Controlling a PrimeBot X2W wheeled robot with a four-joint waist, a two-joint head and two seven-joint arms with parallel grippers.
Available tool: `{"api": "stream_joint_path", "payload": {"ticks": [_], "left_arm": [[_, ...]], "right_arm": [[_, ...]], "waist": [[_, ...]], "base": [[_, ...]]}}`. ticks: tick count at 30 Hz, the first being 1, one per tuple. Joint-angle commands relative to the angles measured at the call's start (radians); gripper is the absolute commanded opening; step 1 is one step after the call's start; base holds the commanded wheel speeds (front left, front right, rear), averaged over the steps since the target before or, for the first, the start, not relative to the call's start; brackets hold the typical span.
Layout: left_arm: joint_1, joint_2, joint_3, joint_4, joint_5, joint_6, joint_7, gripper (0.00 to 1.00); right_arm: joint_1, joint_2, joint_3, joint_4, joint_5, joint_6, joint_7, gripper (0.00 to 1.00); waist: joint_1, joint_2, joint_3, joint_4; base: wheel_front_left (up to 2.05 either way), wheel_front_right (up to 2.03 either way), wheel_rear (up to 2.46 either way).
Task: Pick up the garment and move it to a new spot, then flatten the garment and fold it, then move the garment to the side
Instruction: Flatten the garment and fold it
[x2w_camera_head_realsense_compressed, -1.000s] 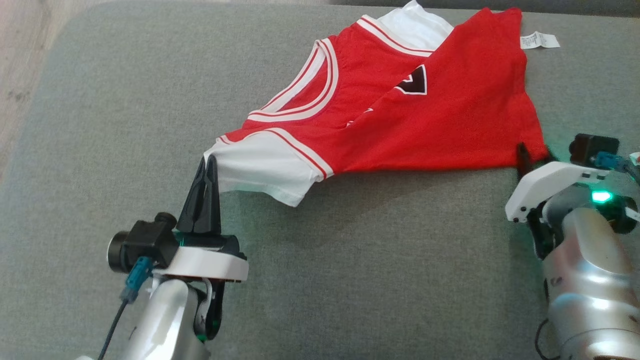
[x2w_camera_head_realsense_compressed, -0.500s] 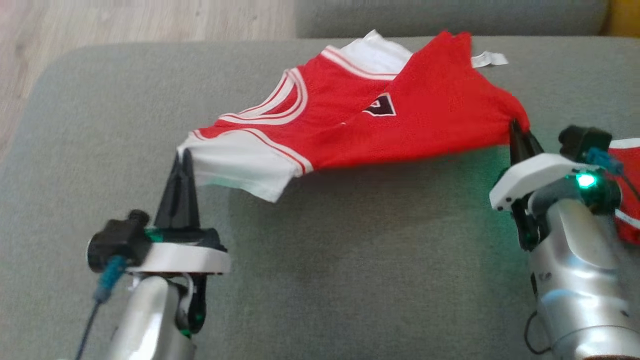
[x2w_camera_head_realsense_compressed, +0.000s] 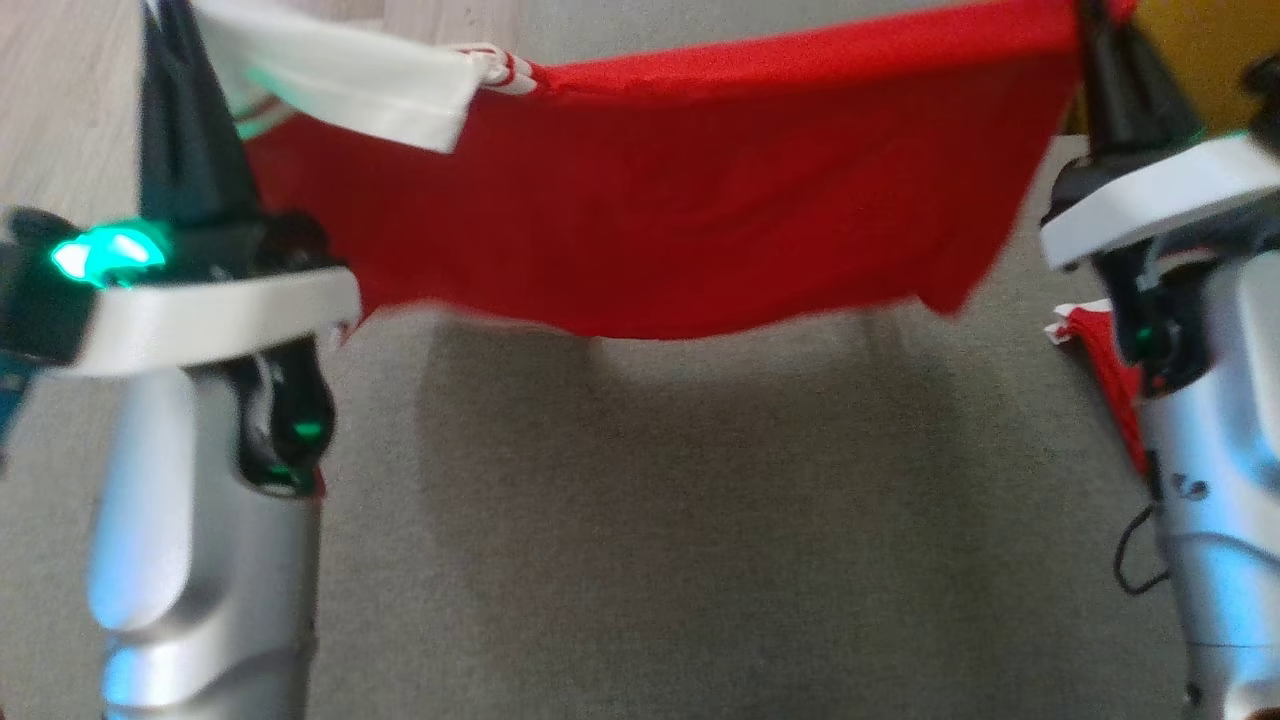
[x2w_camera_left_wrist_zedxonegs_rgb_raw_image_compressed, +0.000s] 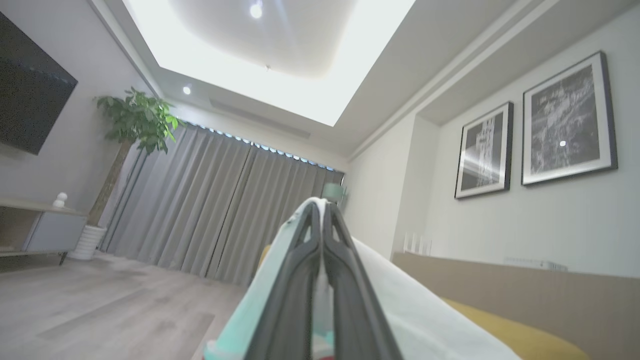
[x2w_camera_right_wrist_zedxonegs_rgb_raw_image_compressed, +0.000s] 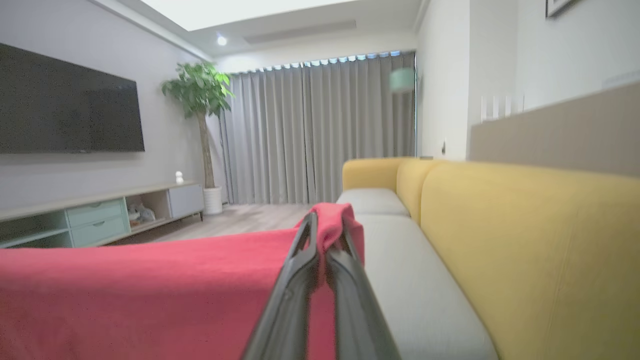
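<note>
Red and white garment (x2w_camera_head_realsense_compressed: 680, 220) hanging stretched in the air above the grey sofa seat (x2w_camera_head_realsense_compressed: 700, 520), left gripper (x2w_camera_left_wrist_zedxonegs_rgb_raw_image_compressed: 321, 210) pinched tight on its white edge, right gripper (x2w_camera_right_wrist_zedxonegs_rgb_raw_image_compressed: 324, 235) pinched tight on a red corner, yellow backrest (x2w_camera_right_wrist_zedxonegs_rgb_raw_image_compressed: 525, 240), wooden floor (x2w_camera_left_wrist_zedxonegs_rgb_raw_image_compressed: 100, 310), grey curtains (x2w_camera_right_wrist_zedxonegs_rgb_raw_image_compressed: 320, 130), potted plant (x2w_camera_right_wrist_zedxonegs_rgb_raw_image_compressed: 200, 100), dark TV (x2w_camera_right_wrist_zedxonegs_rgb_raw_image_compressed: 65, 105) on the wall

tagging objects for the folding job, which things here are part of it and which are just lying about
Part of the job:
red and white garment, hanging between the left claw and right claw, both shut on it
grey seat below it

Just lying about:
second red cloth
yellow backrest
potted plant
television
framed pictures
</note>
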Motion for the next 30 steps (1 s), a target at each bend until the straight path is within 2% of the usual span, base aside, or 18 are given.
{"api": "stream_joint_path", "payload": {"ticks": [1,10,13,15,18,22,26,30], "left_arm": [[-0.049,0.03,0.041,-0.046,-0.001,0.005,0.007,0.0],[-0.151,0.06,0.064,-0.353,-0.038,0.063,0.186,0.0],[-0.191,0.097,0.056,-0.367,-0.038,0.06,0.262,0.0],[-0.227,0.115,0.054,-0.33,-0.045,0.054,0.298,0.0],[-0.298,0.118,0.051,-0.208,-0.083,0.036,0.328,0.0],[-0.448,0.159,0.036,0.019,-0.065,-0.009,0.311,0.0],[-0.632,0.219,0.002,0.256,-0.014,-0.053,0.258,0.0],[-0.808,0.255,-0.029,0.439,0.039,-0.07,0.17,0.0]], "right_arm": [[-0.045,-0.002,0.018,-0.051,0.005,-0.001,0.007,0.0],[0.003,-0.037,-0.04,-0.464,-0.003,-0.001,0.197,0.0],[-0.004,-0.04,-0.061,-0.545,-0.012,-0.001,0.259,0.0],[-0.026,-0.046,-0.063,-0.555,-0.015,-0.001,0.283,0.0],[-0.088,-0.072,-0.044,-0.502,-0.018,-0.001,0.286,0.0],[-0.24,-0.11,0.026,-0.319,-0.03,-0.001,0.245,0.0],[-0.445,-0.129,0.13,-0.069,-0.074,-0.001,0.104,0.0],[-0.622,-0.112,0.161,0.173,-0.118,-0.001,-0.068,0.0]], "waist": [[0.0002,0.0,-0.011,-0.011],[0.0002,0.0,0.027,-0.019],[0.0002,0.0,0.075,-0.015],[0.0002,0.0,0.117,-0.011],[0.0002,0.0,0.184,0.0],[0.0002,0.0,0.282,0.008],[0.0002,0.0,0.344,0.009],[0.0002,0.0,0.366,0.02]], "base": [[0.0,0.0,0.0],[0.0,0.0,0.0],[0.0,0.0,0.0],[0.0,0.0,0.0],[0.0,0.0,0.0],[0.0,0.0,0.0],[0.0,0.0,0.0],[0.0,0.0,0.0]]}}
